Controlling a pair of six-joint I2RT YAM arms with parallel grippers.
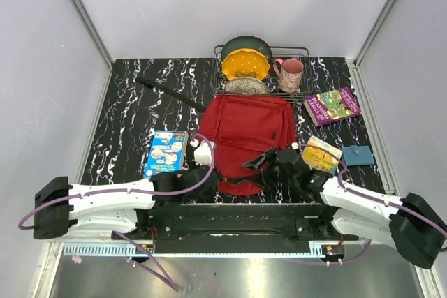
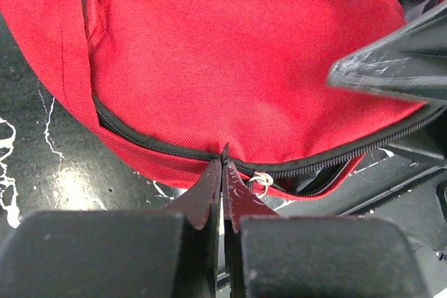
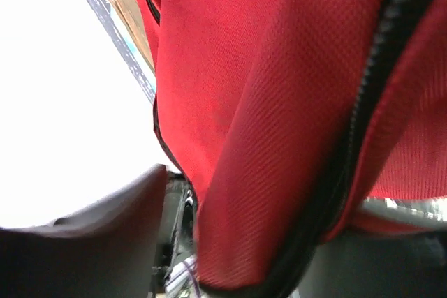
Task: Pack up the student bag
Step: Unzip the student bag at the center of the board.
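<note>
My left arm [image 1: 105, 200] lies along the near edge of the black marbled table [image 1: 122, 123]. Just beyond its wrist a blue picture book [image 1: 166, 153] lies flat, near the bag's left side. Behind it a black strap [image 1: 171, 94] runs diagonally toward the back.

The left gripper [image 2: 223, 172] is pinched fully closed. Its tips sit against the black zipper [image 2: 140, 141] on the near rim of the student bag [image 1: 248, 127]. A small loop of cream cord on the zip sits just right of the tips, and past it the zip gapes a little. I cannot tell whether anything is caught between the tips.

The bag lies flat mid-table. Its far end is right up against a wire dish rack [image 1: 300, 52] that holds a green dish [image 1: 246, 45], a yellow plate [image 1: 246, 64] and a patterned plate [image 1: 246, 86]. A pink mug [image 1: 290, 73] stands at the rack's right end.

The right gripper [image 1: 267, 160] is at the bag's near right corner with its jaws spread wide. In its wrist view a fold of red fabric and zipper fills the gap between them, and I cannot tell whether they press on it. One of its fingers [image 2: 391, 61] crosses the left wrist view and hides part of the bag's right side.

A yellow book [image 1: 323, 154] lies just beside that gripper. A blue wallet [image 1: 357, 155] lies further right, and a purple book [image 1: 332, 106] lies behind them, near the rack.
</note>
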